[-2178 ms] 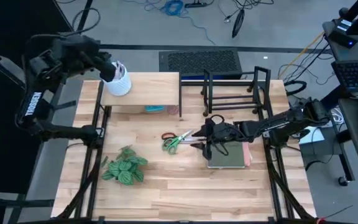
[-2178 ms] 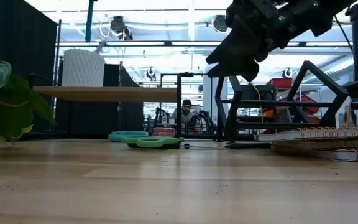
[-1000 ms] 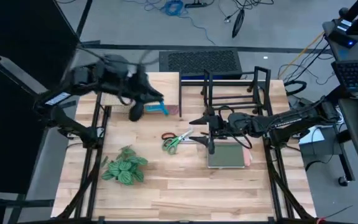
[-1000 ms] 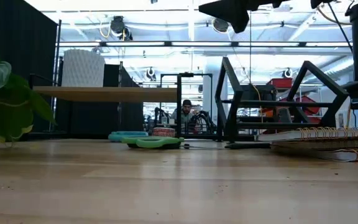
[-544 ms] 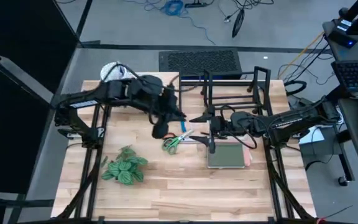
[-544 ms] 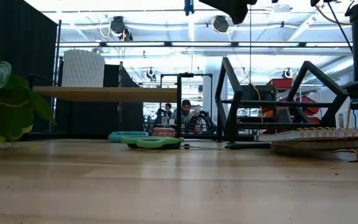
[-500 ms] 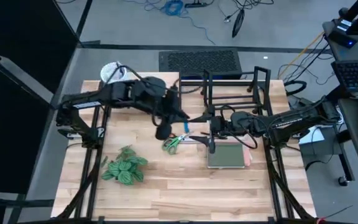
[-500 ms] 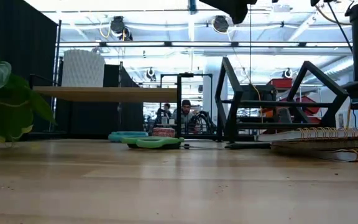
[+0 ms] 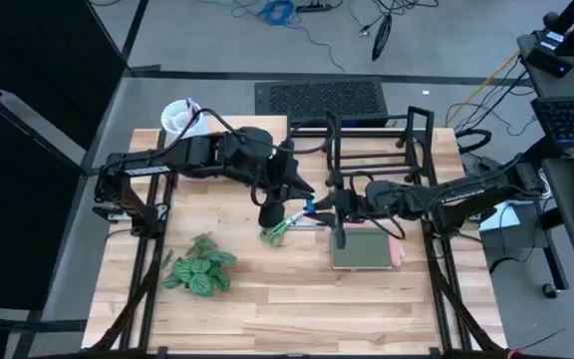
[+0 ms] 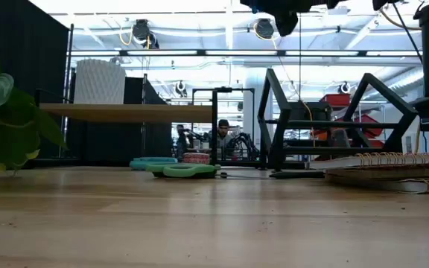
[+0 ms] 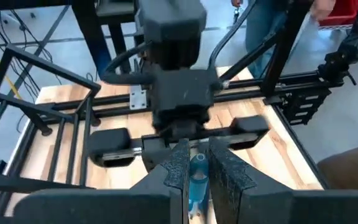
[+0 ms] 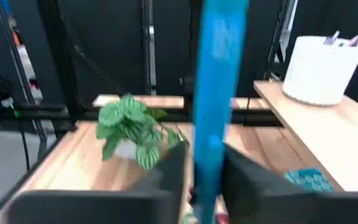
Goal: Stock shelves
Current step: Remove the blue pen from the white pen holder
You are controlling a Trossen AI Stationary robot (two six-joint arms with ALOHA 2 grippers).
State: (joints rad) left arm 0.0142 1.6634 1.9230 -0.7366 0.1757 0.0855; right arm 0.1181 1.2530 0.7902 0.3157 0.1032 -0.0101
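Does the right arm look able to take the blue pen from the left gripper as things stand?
Probably yes: the left gripper holds the blue pen in mid-air, and the right gripper has its open fingers flanking it, nothing between.

plant [image 9: 200,271] near-left | green scissors [image 9: 277,230] centre | notebooks [image 9: 365,250] right | white cup [image 9: 179,118] far-left

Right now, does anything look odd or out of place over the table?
Nothing looks spilled or damaged. One oddity: the left tool and right tool meet nose to nose above the table, one blue stick between them.
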